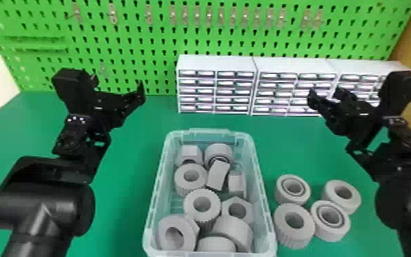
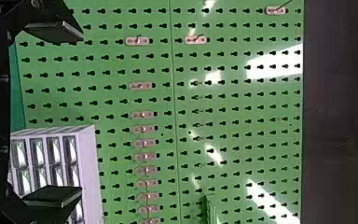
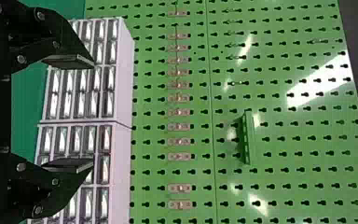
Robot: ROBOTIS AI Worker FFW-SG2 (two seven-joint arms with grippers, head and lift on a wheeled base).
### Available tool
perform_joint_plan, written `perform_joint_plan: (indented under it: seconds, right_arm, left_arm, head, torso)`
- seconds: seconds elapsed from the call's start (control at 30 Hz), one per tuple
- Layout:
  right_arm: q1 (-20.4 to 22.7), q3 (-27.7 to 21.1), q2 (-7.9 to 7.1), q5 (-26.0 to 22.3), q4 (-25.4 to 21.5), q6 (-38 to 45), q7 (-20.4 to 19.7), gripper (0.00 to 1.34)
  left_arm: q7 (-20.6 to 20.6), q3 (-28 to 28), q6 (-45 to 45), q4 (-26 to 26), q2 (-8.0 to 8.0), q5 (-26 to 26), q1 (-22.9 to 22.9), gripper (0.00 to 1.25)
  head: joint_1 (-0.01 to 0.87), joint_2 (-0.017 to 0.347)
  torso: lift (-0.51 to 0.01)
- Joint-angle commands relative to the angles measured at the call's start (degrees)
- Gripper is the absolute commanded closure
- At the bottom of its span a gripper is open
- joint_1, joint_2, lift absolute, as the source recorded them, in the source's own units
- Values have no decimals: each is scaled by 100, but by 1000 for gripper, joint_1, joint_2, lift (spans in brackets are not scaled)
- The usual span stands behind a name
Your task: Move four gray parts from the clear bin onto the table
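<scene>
Left gripper (image 2: 80,114), right gripper (image 3: 93,113): fingers spread, empty, raised.
Likely held clear since quota looks met: four gray ring parts (image 1: 309,222) on green table (image 1: 129,164), grouped right of clear bin (image 1: 211,132), separate from hex nuts (image 1: 237,199) inside.

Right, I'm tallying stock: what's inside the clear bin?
Gray parts lie in the clear bin: rings, nut-like hexagonal ones and a ridged one. Whatever lies beneath the upper parts is covered.
</scene>
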Motion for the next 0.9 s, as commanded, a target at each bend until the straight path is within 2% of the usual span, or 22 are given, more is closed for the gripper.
perform_joint_plan:
  seconds: [0.0,0.3,0.53,0.87]
  right_arm:
    - [-6,2,4,0,0,0,1,512]
    - [20,-7,4,9,0,9,1,512]
    - [-68,46,-84,-44,9,88,-8,512]
    - [20,-86,-31,-35,0,79,-34,512]
  left_arm:
    - [0,38,0,-14,0,0,2,128]
    - [0,73,0,-32,9,-44,37,128]
    - [0,117,0,-67,26,-105,46,127]
    - [0,47,9,-67,70,-123,-42,127]
  head:
    - [678,34]
    - [678,34]
    - [678,34]
    - [678,34]
  torso:
    - [-50]
    - [-50]
    - [-50]
    - [-50]
